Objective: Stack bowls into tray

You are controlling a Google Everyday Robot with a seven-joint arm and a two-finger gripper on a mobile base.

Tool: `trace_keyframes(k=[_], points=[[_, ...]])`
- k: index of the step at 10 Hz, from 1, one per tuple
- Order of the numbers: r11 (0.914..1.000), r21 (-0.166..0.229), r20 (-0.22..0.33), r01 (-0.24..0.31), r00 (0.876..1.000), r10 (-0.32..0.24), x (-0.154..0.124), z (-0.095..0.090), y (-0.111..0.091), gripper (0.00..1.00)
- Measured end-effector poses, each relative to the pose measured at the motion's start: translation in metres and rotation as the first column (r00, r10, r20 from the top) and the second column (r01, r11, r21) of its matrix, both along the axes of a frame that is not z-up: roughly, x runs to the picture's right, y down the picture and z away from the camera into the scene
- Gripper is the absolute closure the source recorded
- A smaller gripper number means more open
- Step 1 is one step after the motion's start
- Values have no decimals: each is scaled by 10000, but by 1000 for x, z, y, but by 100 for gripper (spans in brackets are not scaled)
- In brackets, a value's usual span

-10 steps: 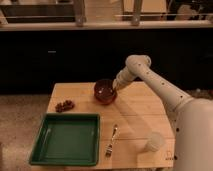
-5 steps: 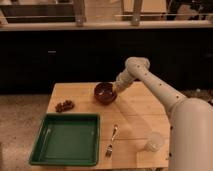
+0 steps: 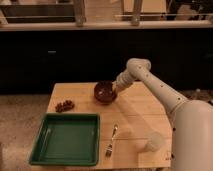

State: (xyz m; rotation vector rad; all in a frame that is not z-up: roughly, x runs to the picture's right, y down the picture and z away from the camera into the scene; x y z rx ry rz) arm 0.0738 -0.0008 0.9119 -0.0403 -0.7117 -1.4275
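One maroon bowl [image 3: 105, 91] seemingly pinched by the tool [image 3: 116, 90], apart from green tray [image 3: 36, 150].

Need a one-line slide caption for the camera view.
Gripper at the maroon bowl on the wooden table; green tray in front.

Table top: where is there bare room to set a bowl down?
The green tray holds nothing visible. Bare wood lies between the fork and cup, and right of the maroon bowl. It is crowded at the back, where the gripper meets that bowl, and by the brown cluster.
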Motion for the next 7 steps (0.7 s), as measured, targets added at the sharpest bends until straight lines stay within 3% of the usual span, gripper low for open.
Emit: trace_keyframes(k=[1, 7], points=[[10000, 27, 9, -29, 10000, 29, -2, 1, -2, 20], [9999, -108, 37, -1, 10000, 1, -4, 8, -5, 20]])
